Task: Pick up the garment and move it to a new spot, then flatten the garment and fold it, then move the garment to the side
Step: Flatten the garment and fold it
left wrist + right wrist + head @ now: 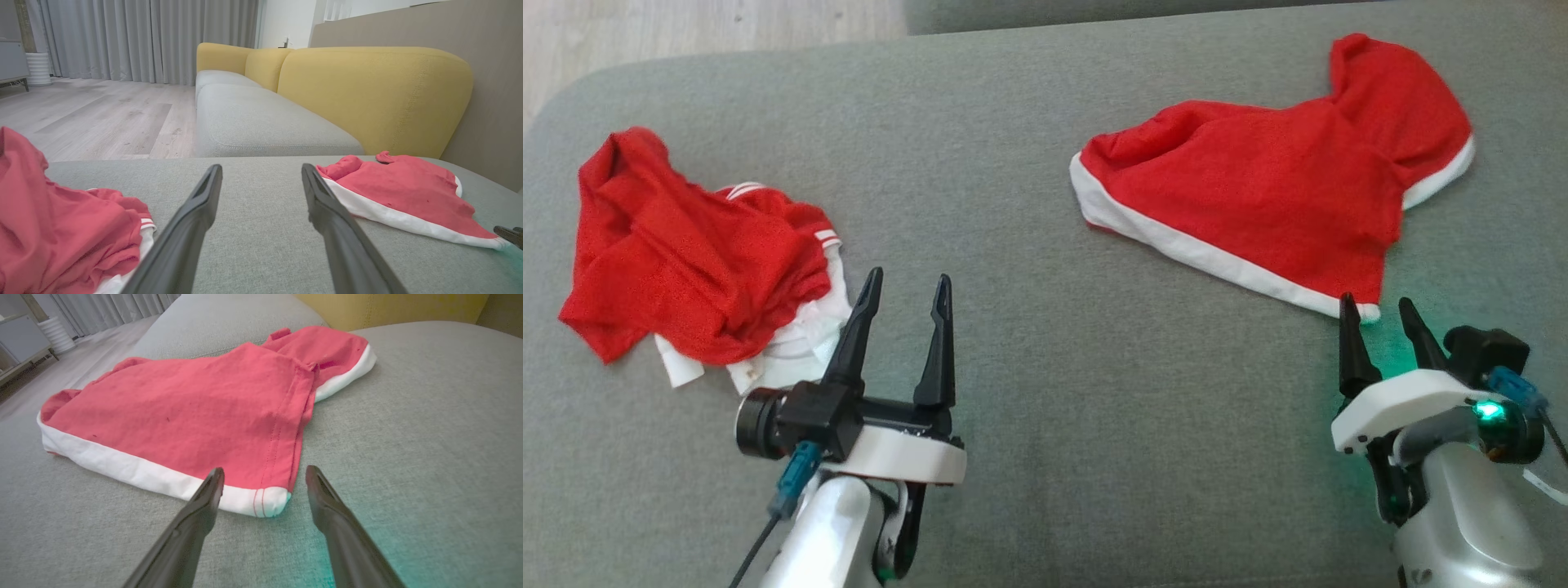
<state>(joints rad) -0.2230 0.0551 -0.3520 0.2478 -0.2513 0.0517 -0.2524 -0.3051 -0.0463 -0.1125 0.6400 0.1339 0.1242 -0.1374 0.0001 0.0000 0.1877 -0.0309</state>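
- Left claw spread open, low over the grey woven sofa, just beside a crumpled red garment.
- Right claw open, tips at the near corner of the flat, white-hemmed red shorts.

There are no words, numbers or signs to read here.

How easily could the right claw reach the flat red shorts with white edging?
Probably easily: the open right claw points at the flat red shorts with white edging, their corner close, nothing between.
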